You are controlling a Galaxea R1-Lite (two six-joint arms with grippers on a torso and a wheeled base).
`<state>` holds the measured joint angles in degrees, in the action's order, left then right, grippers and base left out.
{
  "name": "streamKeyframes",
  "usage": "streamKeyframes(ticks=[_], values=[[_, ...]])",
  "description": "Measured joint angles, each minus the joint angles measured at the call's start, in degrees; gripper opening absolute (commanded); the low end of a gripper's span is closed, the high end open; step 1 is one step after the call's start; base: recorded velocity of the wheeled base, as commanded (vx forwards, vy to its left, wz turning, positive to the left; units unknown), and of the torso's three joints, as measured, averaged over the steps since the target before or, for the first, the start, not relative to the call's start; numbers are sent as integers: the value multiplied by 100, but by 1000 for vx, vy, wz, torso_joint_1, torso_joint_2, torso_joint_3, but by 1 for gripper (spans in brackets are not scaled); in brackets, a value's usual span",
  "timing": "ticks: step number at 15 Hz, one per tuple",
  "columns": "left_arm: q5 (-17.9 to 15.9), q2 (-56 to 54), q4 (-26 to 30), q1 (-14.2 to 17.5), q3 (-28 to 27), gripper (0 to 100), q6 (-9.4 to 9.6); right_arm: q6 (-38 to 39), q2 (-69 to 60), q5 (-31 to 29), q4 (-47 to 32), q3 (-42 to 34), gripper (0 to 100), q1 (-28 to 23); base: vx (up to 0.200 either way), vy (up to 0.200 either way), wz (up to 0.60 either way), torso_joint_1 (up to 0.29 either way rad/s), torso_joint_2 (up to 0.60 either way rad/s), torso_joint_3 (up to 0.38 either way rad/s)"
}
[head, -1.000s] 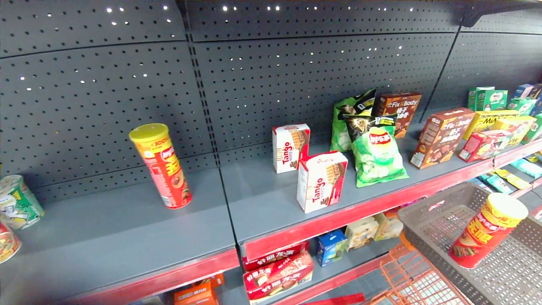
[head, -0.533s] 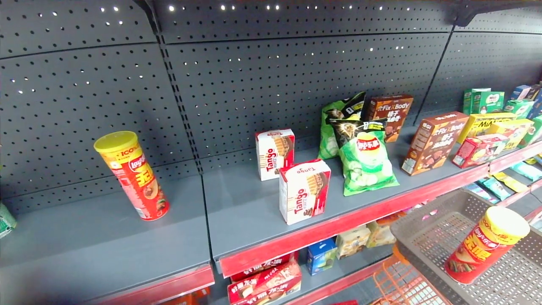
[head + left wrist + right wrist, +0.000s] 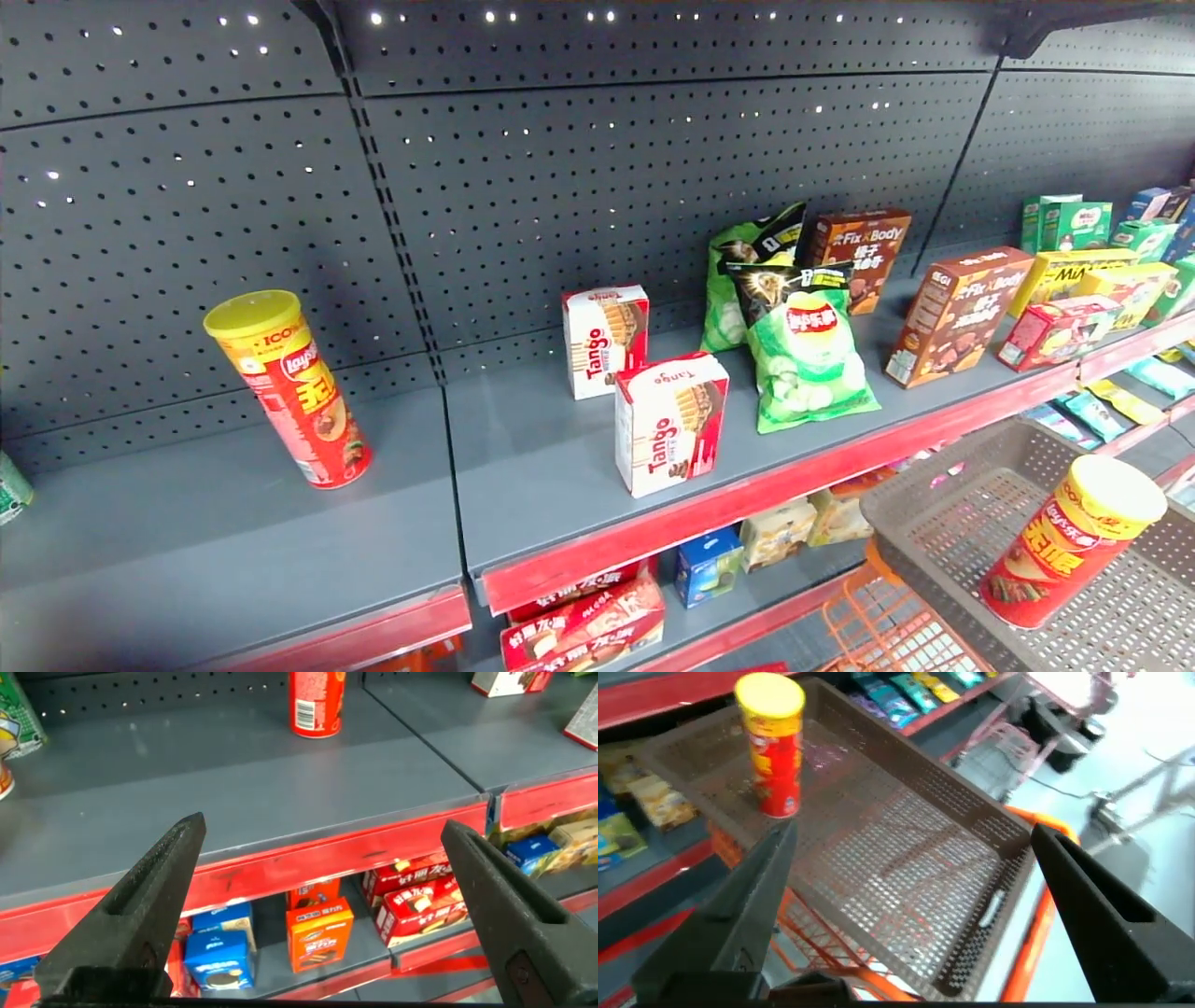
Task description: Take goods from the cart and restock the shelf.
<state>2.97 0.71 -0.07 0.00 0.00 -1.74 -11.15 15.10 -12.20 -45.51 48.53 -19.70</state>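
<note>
A red chip can with a yellow lid [image 3: 1072, 539] stands in the grey perforated basket [image 3: 943, 509] of the orange cart [image 3: 887, 625] at lower right. The same can [image 3: 771, 744] appears in the right wrist view, beyond my open right gripper [image 3: 906, 905], which hovers above the basket [image 3: 906, 849]. A matching chip can [image 3: 288, 388] stands upright on the grey shelf [image 3: 280, 523] at the left. My left gripper [image 3: 322, 891] is open in front of the shelf's red edge [image 3: 308, 854], with that can [image 3: 315, 703] farther back on the shelf.
Two red-and-white wafer boxes [image 3: 670, 421], green chip bags [image 3: 805, 361] and brown boxes [image 3: 954, 314] stand along the shelf to the right. More boxes [image 3: 583, 625] sit on the lower shelf [image 3: 318, 943]. A green cup [image 3: 19, 719] stands at the far left.
The head camera has swung right, so the whole scene shifted left; the goods themselves have not moved. Between half a second ago and now almost nothing differs.
</note>
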Motion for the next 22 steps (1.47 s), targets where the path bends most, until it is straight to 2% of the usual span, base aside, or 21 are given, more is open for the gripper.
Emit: streamKeyframes(ticks=[4,7,8,15,16,22], values=[[0,0,0,0,0,100,0,262,94,574,963,-695,100,11,0,0,0,0,0,0],[2,0,0,0,0,100,0,290,51,1496,2499,-2031,100,18,0,0,0,0,0,0],[0,0,0,0,0,100,0,297,52,1748,2744,-2321,100,20,0,0,0,0,0,0],[0,0,0,0,0,100,0,390,154,1562,2800,-2792,100,135,0,0,0,0,0,0],[0,0,0,0,0,100,0,391,168,1373,2764,-2772,100,134,0,0,0,0,0,0],[0,0,2,0,0,100,0,502,178,1293,2753,-2345,100,112,0,0,0,0,0,0]])
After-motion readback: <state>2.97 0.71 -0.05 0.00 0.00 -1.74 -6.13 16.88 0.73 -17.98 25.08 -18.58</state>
